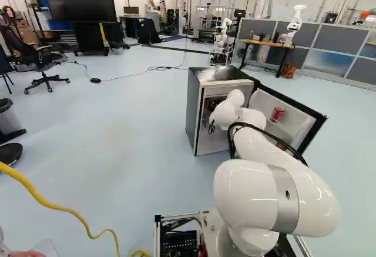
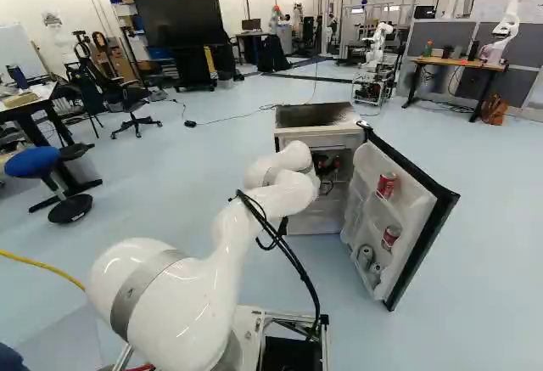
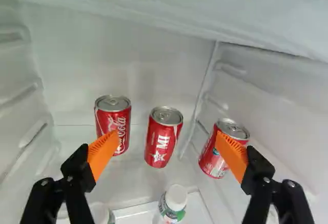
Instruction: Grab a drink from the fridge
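In the right base view my gripper (image 2: 327,167) shows as a small dark shape inside the open fridge (image 2: 318,140), partly hidden by the arm. Seen from the wrist, the gripper (image 3: 164,143) is open, its orange pads wide apart and nothing held. Beyond the gap between them a red can (image 3: 163,138) stands upright. Another red can (image 3: 113,124) is partly behind one finger; a third (image 3: 211,157), tilted in view, is partly covered by the other, near the fridge side wall. A white-capped bottle (image 3: 176,198) stands nearer, between the fingers' bases.
The fridge door (image 2: 407,210) stands swung open beside the arm, with red cans (image 2: 387,185) and silver cans on its racks. A second white-capped bottle (image 3: 99,212) is partly behind a finger. Fridge walls (image 3: 266,96) flank the gripper. Another robot (image 2: 509,27) is at the far right.
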`<state>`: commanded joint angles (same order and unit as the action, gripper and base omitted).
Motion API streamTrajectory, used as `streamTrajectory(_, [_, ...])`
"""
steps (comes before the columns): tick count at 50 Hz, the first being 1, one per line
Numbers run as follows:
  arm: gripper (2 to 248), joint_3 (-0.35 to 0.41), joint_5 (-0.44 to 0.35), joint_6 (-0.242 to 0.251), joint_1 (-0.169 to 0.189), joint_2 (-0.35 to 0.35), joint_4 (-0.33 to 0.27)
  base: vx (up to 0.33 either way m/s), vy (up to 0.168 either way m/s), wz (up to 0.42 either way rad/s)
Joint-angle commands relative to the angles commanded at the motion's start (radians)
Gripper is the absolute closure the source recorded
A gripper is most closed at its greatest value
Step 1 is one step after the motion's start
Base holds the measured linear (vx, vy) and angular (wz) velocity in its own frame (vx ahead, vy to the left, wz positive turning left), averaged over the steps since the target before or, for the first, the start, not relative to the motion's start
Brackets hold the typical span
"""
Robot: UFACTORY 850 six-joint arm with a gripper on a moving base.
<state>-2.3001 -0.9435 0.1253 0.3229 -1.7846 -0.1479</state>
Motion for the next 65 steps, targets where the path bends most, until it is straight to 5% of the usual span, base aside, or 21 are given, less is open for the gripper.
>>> streamTrajectory(35, [3,0.048,0.000,0.000,0.000,0.048,0.000,0.000,0.000,0.000])
streamTrajectory(36, [26,0.048,0.000,0.000,0.000,0.048,0.000,0.000,0.000,0.000])
streamTrajectory(41, [26,0.048,0.000,0.000,0.000,0.048,0.000,0.000,0.000,0.000])
streamTrajectory(42, [64,0.048,0.000,0.000,0.000,0.048,0.000,0.000,0.000,0.000])
streamTrajectory(46, [64,0.048,0.000,0.000,0.000,0.048,0.000,0.000,0.000,0.000])
streamTrajectory(47, [102,0.048,0.000,0.000,0.000,0.048,0.000,0.000,0.000,0.000])
streamTrajectory(51, [102,0.048,0.000,0.000,0.000,0.048,0.000,0.000,0.000,0.000])
streamTrajectory(52, [140,0.048,0.000,0.000,0.000,0.048,0.000,0.000,0.000,0.000])
streamTrajectory(56, [140,0.048,0.000,0.000,0.000,0.048,0.000,0.000,0.000,0.000])
streamTrajectory(57, [178,0.048,0.000,0.000,0.000,0.048,0.000,0.000,0.000,0.000])
streamTrajectory(62, [178,0.048,0.000,0.000,0.000,0.048,0.000,0.000,0.000,0.000])
streamTrajectory(63, [216,0.048,0.000,0.000,0.000,0.048,0.000,0.000,0.000,0.000])
streamTrajectory(65, [216,0.048,0.000,0.000,0.000,0.048,0.000,0.000,0.000,0.000])
